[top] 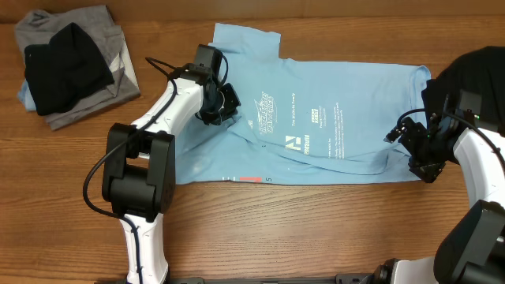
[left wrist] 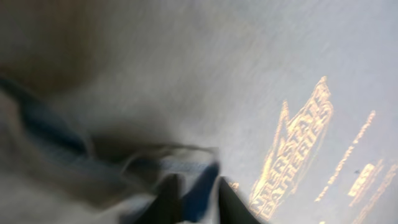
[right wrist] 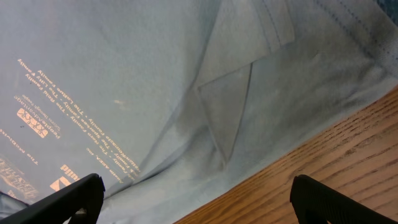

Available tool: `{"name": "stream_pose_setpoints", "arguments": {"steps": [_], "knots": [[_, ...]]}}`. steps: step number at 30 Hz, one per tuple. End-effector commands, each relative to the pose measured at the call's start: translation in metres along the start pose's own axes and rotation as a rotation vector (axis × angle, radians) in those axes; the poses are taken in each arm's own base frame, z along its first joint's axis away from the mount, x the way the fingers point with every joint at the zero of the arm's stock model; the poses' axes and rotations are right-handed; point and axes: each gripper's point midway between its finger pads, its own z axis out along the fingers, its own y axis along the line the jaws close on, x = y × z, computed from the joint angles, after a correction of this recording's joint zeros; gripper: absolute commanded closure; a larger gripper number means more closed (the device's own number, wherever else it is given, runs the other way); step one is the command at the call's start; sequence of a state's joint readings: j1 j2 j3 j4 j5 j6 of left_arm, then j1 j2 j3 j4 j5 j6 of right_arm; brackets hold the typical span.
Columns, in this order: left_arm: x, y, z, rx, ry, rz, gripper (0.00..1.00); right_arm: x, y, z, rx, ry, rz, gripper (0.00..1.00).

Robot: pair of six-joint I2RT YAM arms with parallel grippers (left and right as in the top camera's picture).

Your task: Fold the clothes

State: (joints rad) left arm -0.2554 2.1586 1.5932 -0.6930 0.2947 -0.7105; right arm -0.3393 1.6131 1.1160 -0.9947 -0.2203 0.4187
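Left wrist view: blurred throughout.
- light blue T-shirt (left wrist: 298,74): print smeared and unreadable
- left gripper (left wrist: 198,205): hold of the jaws indistinct

Overhead view:
- shirt lettering: too small to read
- black garment (top: 477,75): cut off by the right edge

Right wrist view:
- right gripper (right wrist: 202,200): jaws cropped by the bottom edge

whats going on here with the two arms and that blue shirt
Shirt folding under way: a light blue shirt lies spread on the table. The left fingers are down in bunched cloth beside the print, too blurred to tell if they grip. The right fingers are open over its other end. Grey and black clothes sit aside.
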Motion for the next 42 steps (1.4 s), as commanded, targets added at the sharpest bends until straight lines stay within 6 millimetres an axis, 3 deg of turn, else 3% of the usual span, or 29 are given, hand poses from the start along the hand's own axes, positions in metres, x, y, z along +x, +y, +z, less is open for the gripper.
{"name": "stream_pose_setpoints", "arguments": {"steps": [1,2,4,8,16,20,25,29,36,42], "knots": [[0.002,-0.002,0.006,0.008,0.008,-0.002,0.31,0.000,0.000,-0.002,0.003,-0.014,-0.007,0.00],[0.003,-0.001,0.006,0.007,0.011,-0.002,0.23,0.000,0.000,-0.002,0.003,-0.014,-0.007,0.00],[0.007,0.003,0.006,-0.007,0.030,-0.012,0.20,0.000,0.000,-0.002,0.003,-0.014,-0.008,0.00],[0.014,0.011,-0.003,-0.033,0.067,-0.025,0.32,0.000,0.000,-0.002,0.003,-0.014,-0.007,0.00],[0.005,-0.006,-0.059,0.020,-0.011,0.063,0.32,-0.002,0.001,-0.002,-0.001,-0.021,-0.009,0.00],[0.018,-0.004,-0.076,0.004,0.011,0.057,0.31,-0.002,0.001,-0.002,-0.001,-0.020,-0.009,0.00],[0.046,0.016,-0.067,-0.081,0.108,0.035,0.31,-0.003,0.002,-0.002,-0.003,-0.024,-0.010,0.00],[0.061,0.027,-0.042,-0.115,0.151,0.026,0.32,-0.001,0.001,-0.002,0.001,-0.017,-0.008,0.00],[0.060,0.036,-0.010,-0.132,0.166,-0.014,0.36,0.003,-0.002,-0.002,0.010,-0.001,-0.004,0.00],[0.053,0.035,-0.003,-0.123,0.145,-0.016,0.45,0.003,-0.002,-0.002,0.009,-0.001,-0.004,0.00]]}}
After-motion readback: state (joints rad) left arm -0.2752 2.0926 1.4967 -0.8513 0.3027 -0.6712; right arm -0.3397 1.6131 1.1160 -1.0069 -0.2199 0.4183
